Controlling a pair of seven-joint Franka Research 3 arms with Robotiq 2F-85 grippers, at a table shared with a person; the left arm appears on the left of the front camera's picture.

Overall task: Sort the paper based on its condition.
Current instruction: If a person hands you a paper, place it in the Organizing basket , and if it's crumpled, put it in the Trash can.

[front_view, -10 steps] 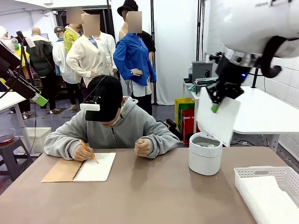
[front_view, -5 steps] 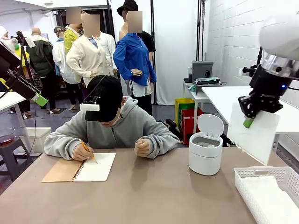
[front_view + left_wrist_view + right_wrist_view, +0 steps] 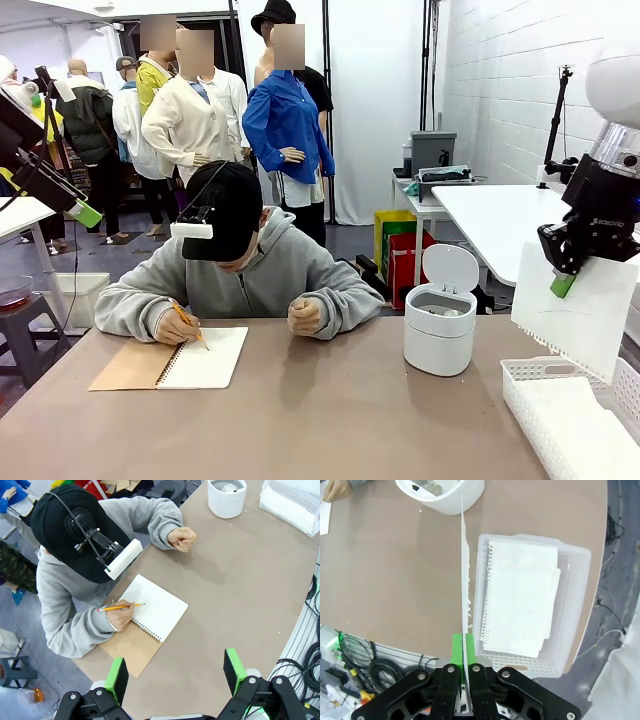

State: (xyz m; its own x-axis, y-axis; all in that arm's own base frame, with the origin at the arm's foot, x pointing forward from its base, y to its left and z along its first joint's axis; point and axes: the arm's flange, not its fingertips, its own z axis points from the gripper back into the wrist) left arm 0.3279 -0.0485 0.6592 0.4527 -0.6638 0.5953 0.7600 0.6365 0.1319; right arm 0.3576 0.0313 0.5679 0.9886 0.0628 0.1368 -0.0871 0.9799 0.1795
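A brown table (image 3: 300,420) fronts a busy workshop. Above the basket (image 3: 520,385) at its right edge, the right gripper (image 3: 563,285) pinches a flat sheet (image 3: 585,310), likely to drop it on the stacked sheets (image 3: 522,597). The left gripper (image 3: 175,672) hangs spread, empty.

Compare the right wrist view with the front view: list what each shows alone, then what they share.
Right wrist view alone: the row of torn holes along the paper sheets already lying inside the basket.
Front view alone: the person's pencil on the open notebook.
Both: the right gripper shut on a hanging sheet above the basket, and the open white bin.
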